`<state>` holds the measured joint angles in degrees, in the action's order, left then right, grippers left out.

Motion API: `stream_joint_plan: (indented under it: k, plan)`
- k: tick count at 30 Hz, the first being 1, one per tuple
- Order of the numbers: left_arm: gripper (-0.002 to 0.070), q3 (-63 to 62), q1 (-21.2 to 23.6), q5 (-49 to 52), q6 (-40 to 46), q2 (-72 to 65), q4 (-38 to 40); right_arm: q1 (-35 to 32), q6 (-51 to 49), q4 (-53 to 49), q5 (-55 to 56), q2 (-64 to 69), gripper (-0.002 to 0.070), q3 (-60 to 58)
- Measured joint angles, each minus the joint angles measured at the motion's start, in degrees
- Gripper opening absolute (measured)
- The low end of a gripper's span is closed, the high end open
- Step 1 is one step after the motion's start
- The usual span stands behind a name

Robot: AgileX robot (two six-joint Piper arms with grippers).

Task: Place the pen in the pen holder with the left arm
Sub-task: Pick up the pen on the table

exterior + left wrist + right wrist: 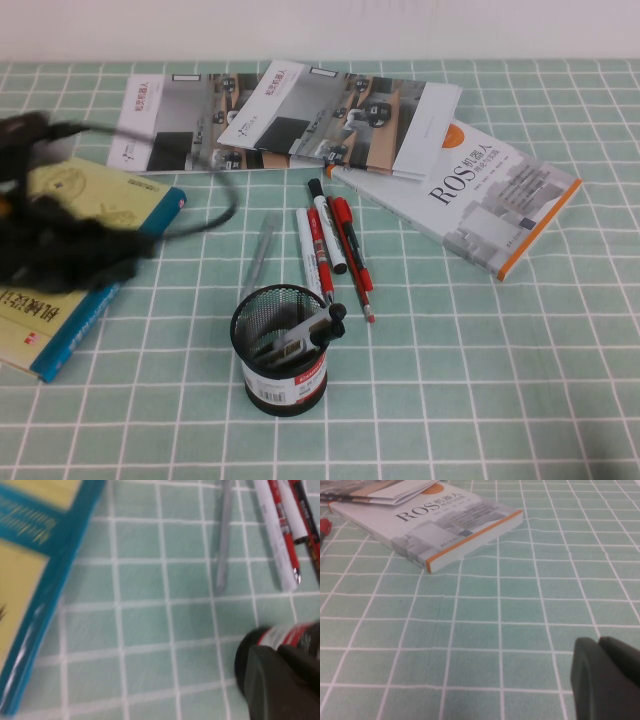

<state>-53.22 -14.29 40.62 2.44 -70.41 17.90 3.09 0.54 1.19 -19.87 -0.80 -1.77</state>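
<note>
The slim silvery-grey pen (258, 255) lies flat on the checked cloth just behind the pen holder (283, 345), a black wire-mesh cup with a white-and-red label and black-capped pens leaning inside. My left arm (70, 245) is a blurred black mass over the yellow book, well left of the pen. In the left wrist view the pen (223, 540) lies apart from my left gripper (274, 655), which is shut and empty with the holder (295, 636) just behind it. My right gripper (598, 647) is shut and empty above bare cloth.
Red-and-white markers (318, 250) and a thin red pen (352, 262) lie right of the silvery pen. A yellow-and-teal book (70, 300) lies at left, brochures (290, 115) at the back, and a white ROS book (470, 190) at right.
</note>
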Motion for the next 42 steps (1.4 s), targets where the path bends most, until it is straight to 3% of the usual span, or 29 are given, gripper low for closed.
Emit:
stream_joint_plan:
  k: [6, 11, 24, 27, 32, 36, 42]
  plan:
    - [-0.0003, -12.95, -5.28, 1.39, -0.06, -15.09, -1.17, 0.00, 0.00, 0.00, 0.00, 0.00, -0.0020, 0.00]
    - [-0.0003, -26.08, -8.87, 8.22, -4.27, -27.33, -7.72, 0.00, 0.00, 0.00, 0.00, 0.00, -0.0020, 0.00]
    - [-0.0001, -51.54, -11.77, 23.36, -5.02, -49.50, -16.40, 0.00, 0.00, 0.00, 0.00, 0.00, -0.0020, 0.00]
    - [0.0054, -52.60, -12.23, 24.11, 0.66, -52.49, -16.21, 0.00, 0.00, 0.00, 0.00, 0.00, -0.0020, 0.00]
    - [0.0232, -52.60, -12.93, 23.90, 0.55, -55.32, -16.50, 0.00, 0.00, 0.00, 0.00, 0.00, -0.0020, 0.00]
    - [0.0273, -52.83, -13.55, 22.36, -3.43, -55.46, -17.19, 0.00, 0.00, 0.00, 0.00, 0.00, -0.0020, 0.00]
    - [0.0279, -52.98, -13.70, 21.94, -7.73, -55.89, -18.87, 0.00, 0.00, 0.00, 0.00, 0.00, -0.0020, 0.00]
